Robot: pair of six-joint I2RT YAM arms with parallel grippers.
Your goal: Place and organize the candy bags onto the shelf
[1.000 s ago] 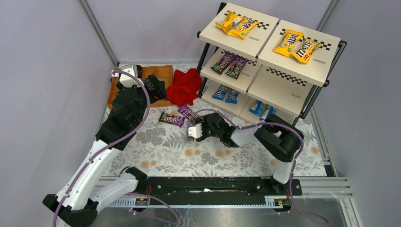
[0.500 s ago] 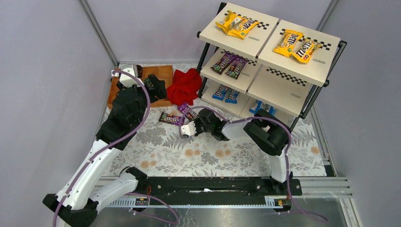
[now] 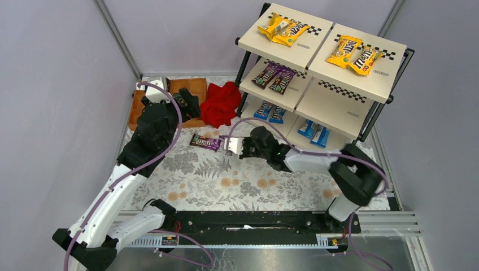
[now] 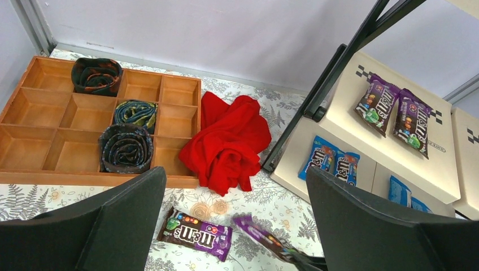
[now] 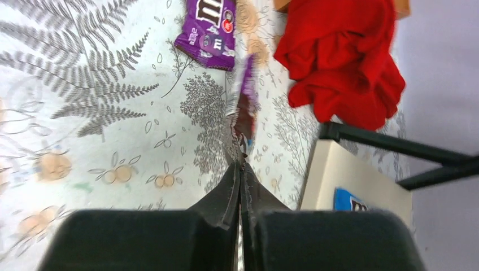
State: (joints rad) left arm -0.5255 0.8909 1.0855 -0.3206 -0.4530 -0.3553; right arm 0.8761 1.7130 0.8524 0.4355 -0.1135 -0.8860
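Observation:
My right gripper [image 3: 230,144] [image 5: 242,167] is shut on the edge of a purple candy bag [image 5: 243,107] [image 4: 272,240], which sticks out edge-on just above the floral tablecloth. Another dark purple candy bag [image 3: 204,142] [image 4: 195,232] [image 5: 208,22] lies flat just left of it. The shelf [image 3: 333,107] [image 4: 345,107] stands at the back right, with yellow bags [image 3: 282,29] on its top tier, purple bags [image 3: 274,77] on the middle tier and blue bags [image 3: 269,112] on the bottom. My left gripper [image 3: 186,103] [image 4: 234,173] hovers open and empty over the tray's near edge.
A red cloth [image 3: 220,103] [image 4: 229,141] lies crumpled between the shelf's left leg and a brown compartment tray [image 3: 192,87] [image 4: 34,107] that holds rolled fabrics. Grey walls close in on the left, back and right sides.
My right gripper has closed on the purple bag and raised it off the cloth, while its elbow swung out to the right. The left arm barely moved.

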